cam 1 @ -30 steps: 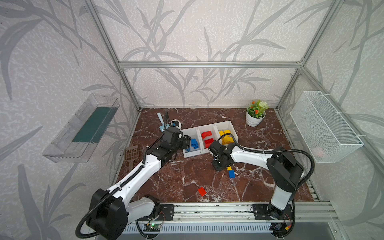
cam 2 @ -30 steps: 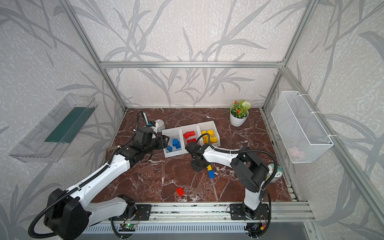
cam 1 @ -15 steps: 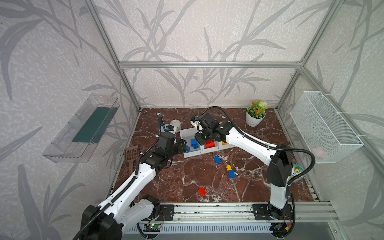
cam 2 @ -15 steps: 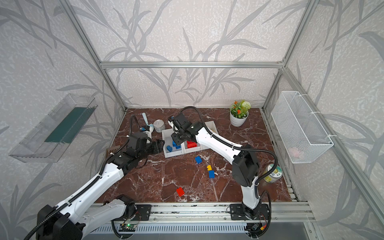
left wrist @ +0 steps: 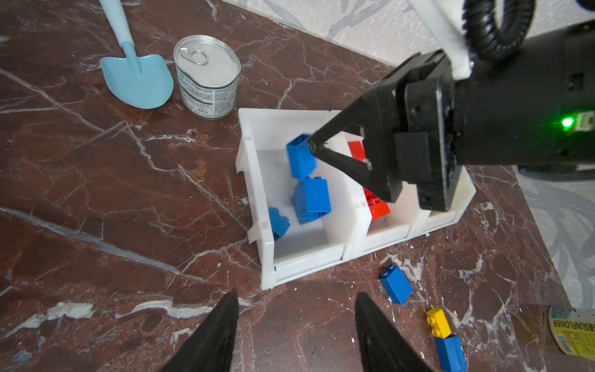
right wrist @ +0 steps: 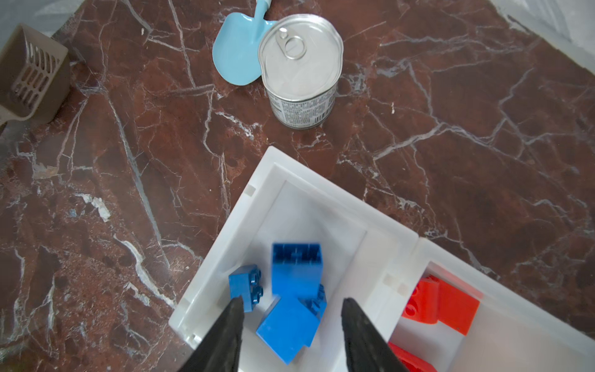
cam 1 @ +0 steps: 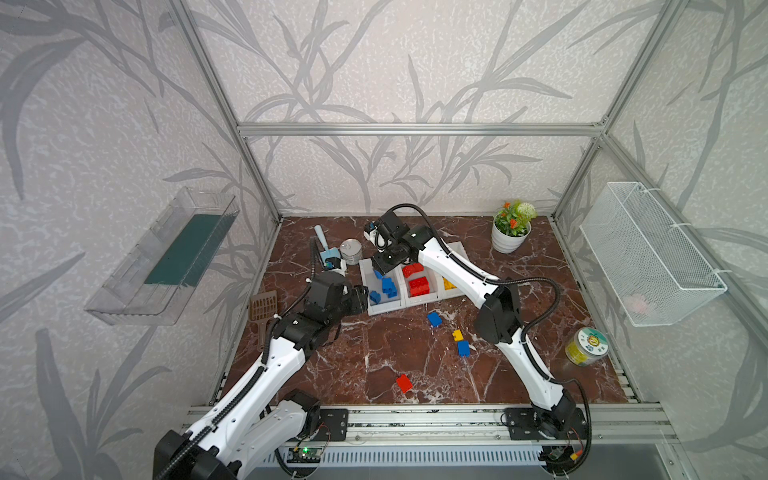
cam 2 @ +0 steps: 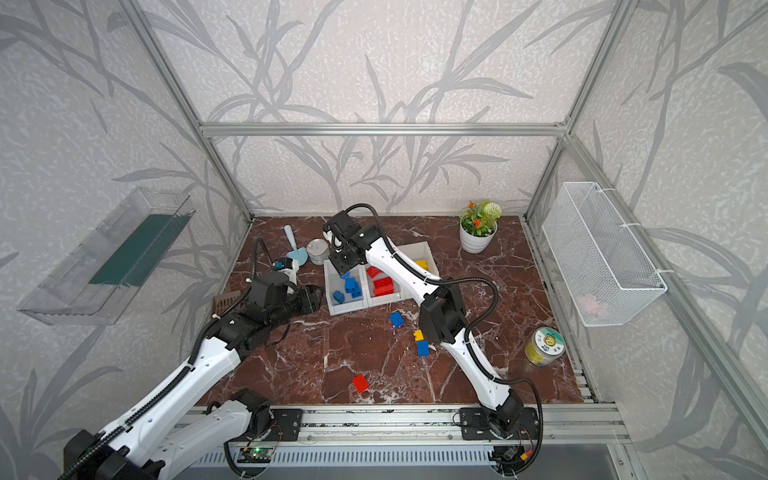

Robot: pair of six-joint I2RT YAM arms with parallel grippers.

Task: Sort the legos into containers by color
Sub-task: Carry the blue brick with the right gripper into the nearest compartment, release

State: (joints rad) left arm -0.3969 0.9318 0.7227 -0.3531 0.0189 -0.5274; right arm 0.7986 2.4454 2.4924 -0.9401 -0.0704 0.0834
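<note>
Your right gripper (right wrist: 291,301) hangs jaws apart over the leftmost white plastic bin (right wrist: 227,238), likely so the blurred blue studded brick (right wrist: 296,267) lands among the other blue bricks (right wrist: 286,325); left gripper (left wrist: 297,293) idles nearby, spread, empty.

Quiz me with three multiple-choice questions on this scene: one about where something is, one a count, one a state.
1. The right gripper is: A above the bin of blue bricks; B over the potted plant; C inside the wire basket.
2. Bricks lying on the bare table: A two; B four; C seven.
3. The left gripper is: A shut on the shovel; B shut on the can; C open and empty.
Answers: 1 A, its wrist view looks down into that bin. 2 B, blue brick, yellow brick, second blue brick, red brick. 3 C, jaws apart, nothing between them.
</note>
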